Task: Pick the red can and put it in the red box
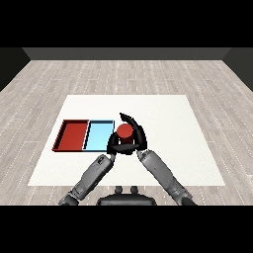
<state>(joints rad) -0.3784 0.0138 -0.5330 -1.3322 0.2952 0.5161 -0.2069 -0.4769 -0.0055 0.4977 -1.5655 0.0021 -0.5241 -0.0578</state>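
Observation:
The red can (124, 131) stands upright on the white table (168, 123), just right of the light blue tray (98, 136). My right hand (140, 135) comes in from the right and curls round the can, with fingers arching over its far side and a dark digit crossing in front of its base. My left hand (113, 146) sits close against the can's lower left side, at the blue tray's near right corner, with relaxed fingers that hold nothing. The red tray (74, 136) lies left of the blue one and has nothing in it.
The two trays touch side by side on the left half of the table. Both grey forearms meet near the table's front middle. Wooden floor surrounds the table on all sides.

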